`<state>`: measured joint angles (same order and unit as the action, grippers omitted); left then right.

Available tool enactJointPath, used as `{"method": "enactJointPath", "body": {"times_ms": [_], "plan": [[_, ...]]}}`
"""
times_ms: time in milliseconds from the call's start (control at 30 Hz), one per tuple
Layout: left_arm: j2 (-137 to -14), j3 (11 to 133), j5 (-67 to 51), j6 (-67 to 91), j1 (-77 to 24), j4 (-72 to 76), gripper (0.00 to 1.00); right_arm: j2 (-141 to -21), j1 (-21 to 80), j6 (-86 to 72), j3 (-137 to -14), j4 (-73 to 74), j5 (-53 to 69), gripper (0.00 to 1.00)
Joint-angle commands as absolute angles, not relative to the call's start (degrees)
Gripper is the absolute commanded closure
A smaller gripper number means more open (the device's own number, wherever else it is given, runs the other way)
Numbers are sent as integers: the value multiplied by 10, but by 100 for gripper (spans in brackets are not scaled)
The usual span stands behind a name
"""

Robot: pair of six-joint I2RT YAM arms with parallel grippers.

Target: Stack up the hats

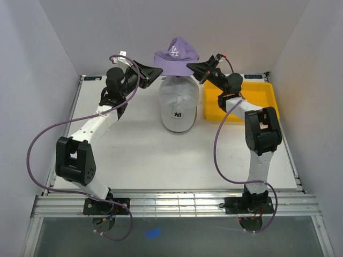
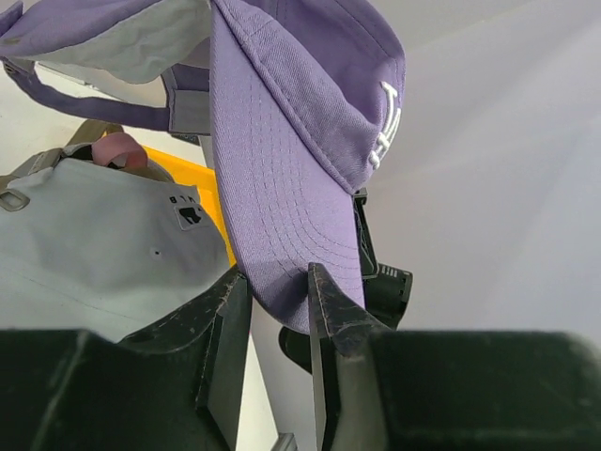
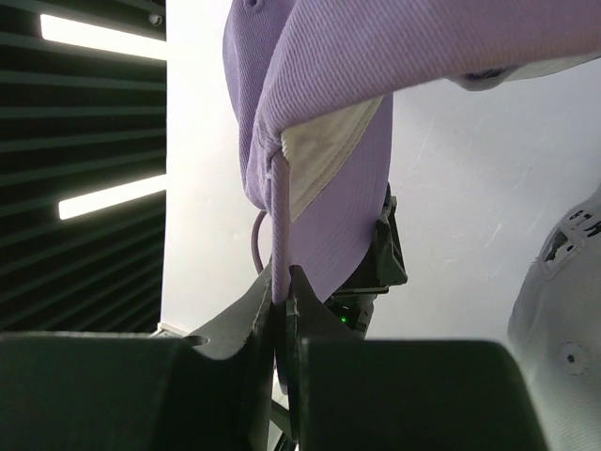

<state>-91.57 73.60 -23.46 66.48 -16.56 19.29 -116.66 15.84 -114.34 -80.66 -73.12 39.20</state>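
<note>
yellow tray [image 1: 262,96] beside white hat [image 1: 178,104]

you're looking at a soft purple fabric cap [image 1: 176,56] with white embroidered letters and a pale grey lining, a soft white fabric cap [image 1: 178,104] with a small dark logo, a flat yellow plastic tray [image 1: 260,95], and a sliver of pink fabric [image 2: 117,148].

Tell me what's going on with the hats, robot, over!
Left end effector shut on brim of soft purple fabric cap, right end effector shut on its opposite edge. Cap held above white fabric cap. Flat yellow tray beside, not blocking.
</note>
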Motion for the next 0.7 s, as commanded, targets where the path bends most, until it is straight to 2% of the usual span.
{"method": "enactJointPath", "body": {"times_ms": [0, 667], "plan": [[-916, 757, -261, 652, -169, 200, 72, -1162, 169, -1272, -828, -1019, 448, 92], [-883, 716, -308, 657, -168, 207, 79, -1064, 138, -1157, -733, -950, 530, 92]]}}
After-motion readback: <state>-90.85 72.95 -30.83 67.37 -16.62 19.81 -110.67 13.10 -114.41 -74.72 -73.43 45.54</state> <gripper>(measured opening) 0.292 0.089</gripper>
